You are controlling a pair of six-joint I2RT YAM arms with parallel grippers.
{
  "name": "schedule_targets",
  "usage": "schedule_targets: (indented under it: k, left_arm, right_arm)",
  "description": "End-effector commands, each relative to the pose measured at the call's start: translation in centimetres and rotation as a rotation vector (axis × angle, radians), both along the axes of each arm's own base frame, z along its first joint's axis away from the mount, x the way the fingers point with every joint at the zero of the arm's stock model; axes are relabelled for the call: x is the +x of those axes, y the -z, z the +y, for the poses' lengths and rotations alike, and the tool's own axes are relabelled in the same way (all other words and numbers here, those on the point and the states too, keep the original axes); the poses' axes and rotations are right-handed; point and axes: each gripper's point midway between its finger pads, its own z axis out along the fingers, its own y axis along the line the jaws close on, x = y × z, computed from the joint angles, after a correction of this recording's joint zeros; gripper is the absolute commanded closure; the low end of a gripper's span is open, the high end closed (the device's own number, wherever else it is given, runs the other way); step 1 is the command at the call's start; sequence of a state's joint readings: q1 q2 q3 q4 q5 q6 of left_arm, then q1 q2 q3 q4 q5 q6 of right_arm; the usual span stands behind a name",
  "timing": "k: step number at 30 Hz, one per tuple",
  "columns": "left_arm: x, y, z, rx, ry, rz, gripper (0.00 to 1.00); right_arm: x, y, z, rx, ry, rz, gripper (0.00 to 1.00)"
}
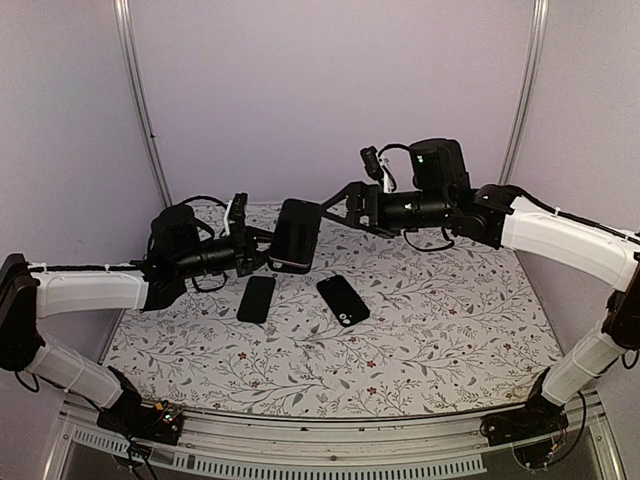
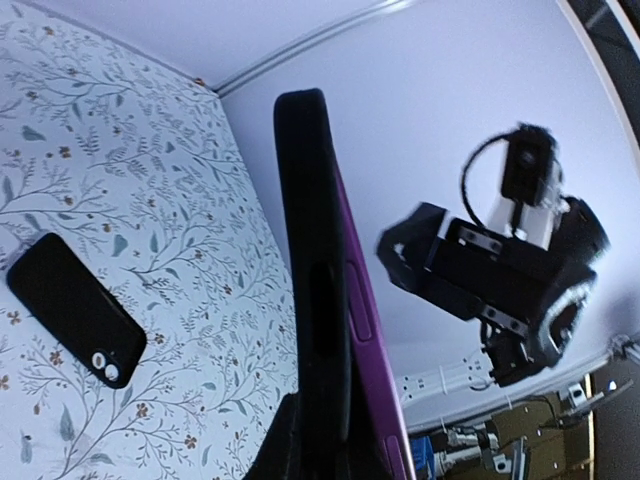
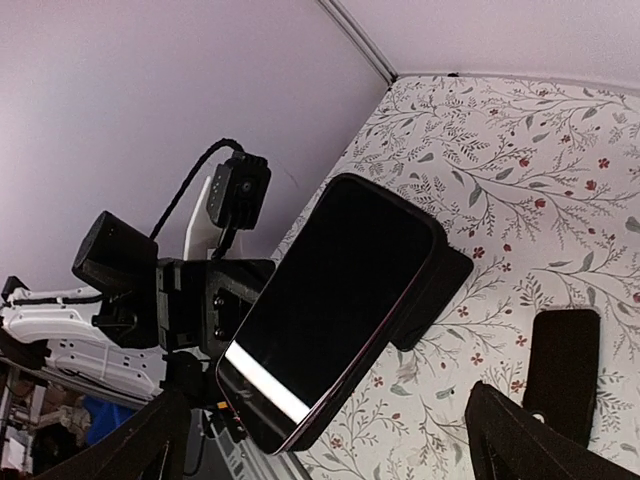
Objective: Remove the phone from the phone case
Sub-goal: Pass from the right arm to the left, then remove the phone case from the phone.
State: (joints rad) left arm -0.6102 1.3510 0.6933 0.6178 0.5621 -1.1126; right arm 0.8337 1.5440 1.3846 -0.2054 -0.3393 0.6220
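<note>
The phone (image 1: 297, 235) is held up above the table's back left, its dark screen (image 3: 335, 300) facing my right wrist camera. In the left wrist view it stands edge-on: a purple phone edge with side buttons (image 2: 365, 310) against the thick black phone case (image 2: 315, 250). My left gripper (image 1: 262, 250) is shut on the cased phone's lower end (image 2: 330, 440). My right gripper (image 1: 335, 205) hangs just right of the phone's top, open. Its fingers (image 3: 540, 440) are spread wide and touch nothing.
Two flat black phone-like slabs lie on the floral tablecloth (image 1: 420, 340) below the held phone, one at left (image 1: 256, 298) and one at right (image 1: 342, 299). The same slabs show in the right wrist view (image 3: 440, 285) (image 3: 565, 370). Purple walls enclose the back and sides.
</note>
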Motion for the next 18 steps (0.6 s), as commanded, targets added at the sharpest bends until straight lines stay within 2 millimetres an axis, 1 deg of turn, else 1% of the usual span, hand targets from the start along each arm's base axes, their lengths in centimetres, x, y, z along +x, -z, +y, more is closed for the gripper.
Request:
schedule_targets:
  k: [1,4,6,8,12,14,15,16,18]
  left_arm:
    - [3.9,1.1,1.9,0.041,-0.226,0.078,1.0]
    - [4.7,2.3,1.9,0.058,-0.257,0.148,1.0]
    - [4.9,3.0,1.7,0.067,-0.262,0.184,1.0]
    - [5.0,3.7,1.6,0.086,-0.278,0.221,1.0]
    - [5.2,4.3,1.7,0.111,-0.313,0.27,1.0]
    - [5.2,4.3,1.9,0.119,-0.328,0.287,1.0]
    - [5.2,4.3,1.9,0.12,-0.336,0.293,1.0]
    - [5.2,4.3,2.0,0.121,-0.344,0.294,1.0]
    - [5.1,4.0,1.7,0.121,-0.341,0.292,1.0]
  right_arm:
    - [-2.3,-0.2,-0.2,-0.192,-0.008,-0.265,0.01]
    - [-3.2,0.9,0.7,-0.355,0.004,-0.467,0.02]
    - [-3.8,2.1,1.7,-0.498,-0.009,-0.656,0.02]
    - [-3.8,3.4,2.7,-0.613,-0.01,-0.8,0.02]
    - [-4.0,5.0,4.3,-0.715,-0.046,-1.027,0.04]
    - [-3.8,5.3,4.8,-0.767,-0.047,-1.126,0.05]
    - [-3.8,5.4,5.1,-0.789,-0.051,-1.166,0.07]
    - [-3.5,5.8,5.5,-0.813,-0.048,-1.189,0.09]
    - [-3.2,5.7,6.0,-0.831,-0.036,-1.236,0.12]
